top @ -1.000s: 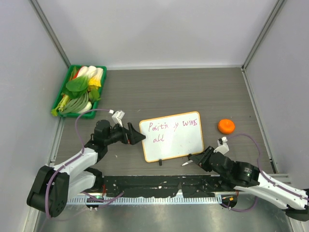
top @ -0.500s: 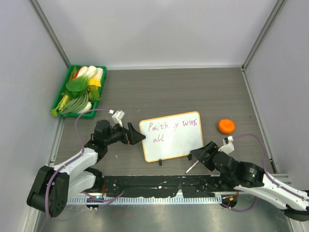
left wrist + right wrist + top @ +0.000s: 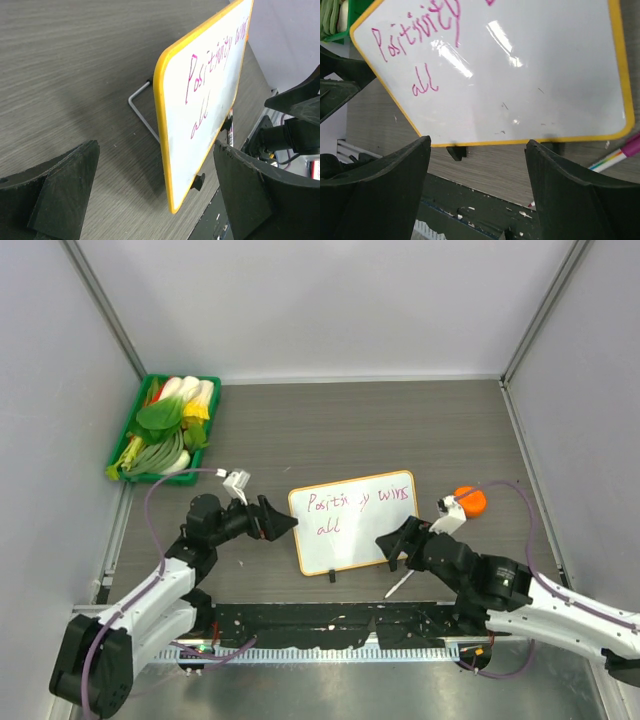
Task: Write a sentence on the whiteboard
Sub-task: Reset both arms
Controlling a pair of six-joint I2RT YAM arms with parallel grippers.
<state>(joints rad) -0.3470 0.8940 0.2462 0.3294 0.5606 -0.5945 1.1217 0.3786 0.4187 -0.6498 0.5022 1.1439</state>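
Observation:
The whiteboard stands tilted on its black clip feet near the table's front edge, orange frame all round. The sentence in pink-purple marker reads roughly "Positivity wins all" in two lines. My left gripper is open just off the board's left edge, and the left wrist view shows that edge of the whiteboard between the spread fingers. My right gripper is open and empty at the board's lower right corner. A white marker lies on the table beside it, also visible as a marker in the right wrist view.
An orange fruit sits right of the board. A green tray of leafy vegetables is at the back left. A wire stand props the board from behind. The black base rail runs along the near edge.
My right gripper has opened and let go of the marker, which now lies on the table. The right arm then moved left and up toward the board. The left arm shifted slightly.

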